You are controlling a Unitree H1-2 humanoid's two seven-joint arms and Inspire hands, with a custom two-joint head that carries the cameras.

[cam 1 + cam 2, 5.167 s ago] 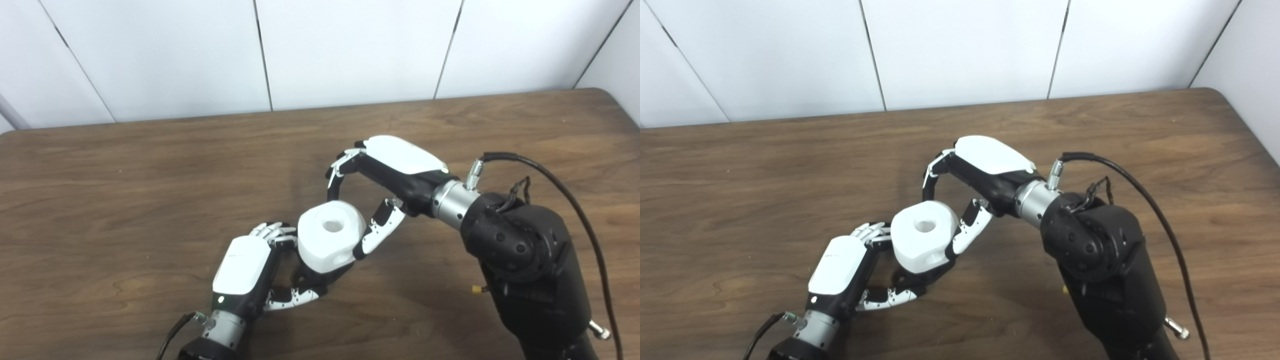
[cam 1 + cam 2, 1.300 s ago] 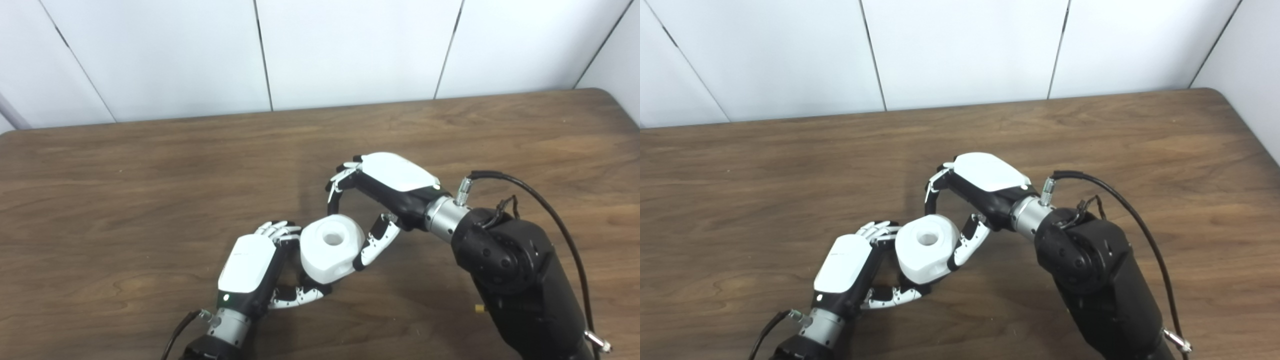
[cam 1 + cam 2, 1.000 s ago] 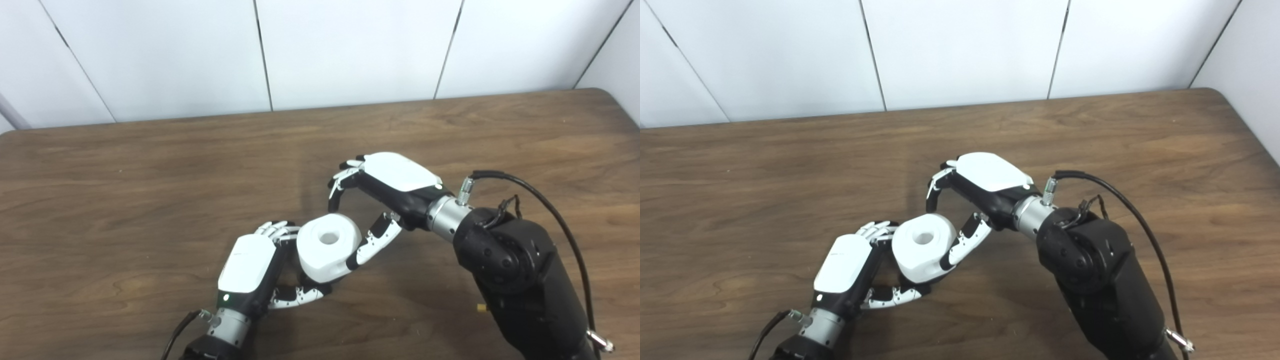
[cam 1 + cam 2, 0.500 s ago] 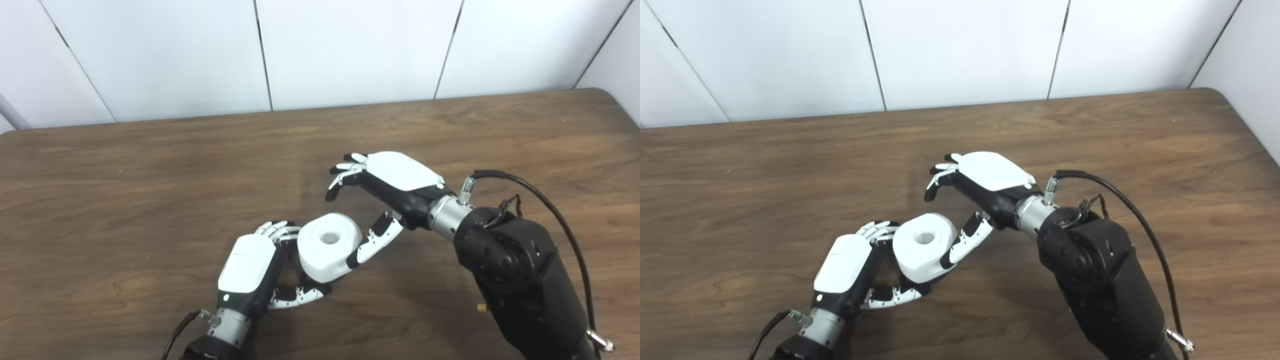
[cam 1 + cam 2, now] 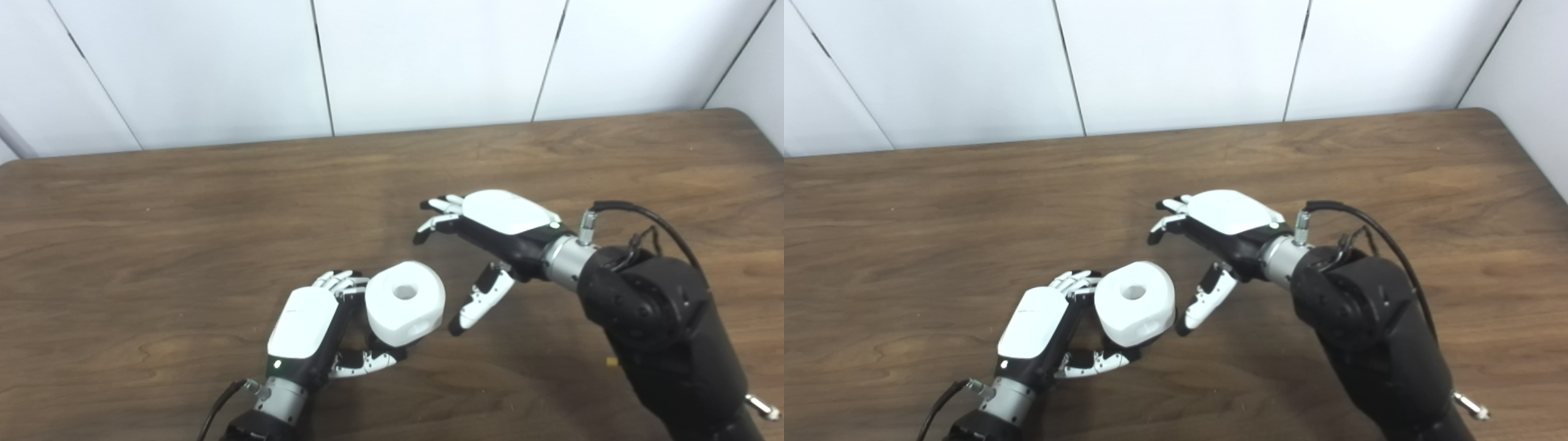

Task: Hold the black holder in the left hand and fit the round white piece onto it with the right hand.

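Note:
The round white piece (image 5: pixel 405 301) with a centre hole sits on top of the black holder (image 5: pixel 375 340), which is mostly hidden under it. My left hand (image 5: pixel 306 327) is shut around the holder from below and the left, fingers curled beside the white piece. My right hand (image 5: pixel 484 242) is open, fingers spread, just right of the white piece and not touching it; its thumb (image 5: pixel 474 303) points down toward the table. The same scene shows in the right eye view: white piece (image 5: pixel 1134 302), left hand (image 5: pixel 1035 334), right hand (image 5: pixel 1216 242).
The brown wooden table (image 5: pixel 184 214) carries nothing else. A white panelled wall (image 5: pixel 429 55) stands behind its far edge. My right forearm (image 5: pixel 655 331) with a black cable fills the lower right.
My right hand has let go of the white piece, spread its fingers and pulled back to the right. The white piece stays on the holder in my left hand.

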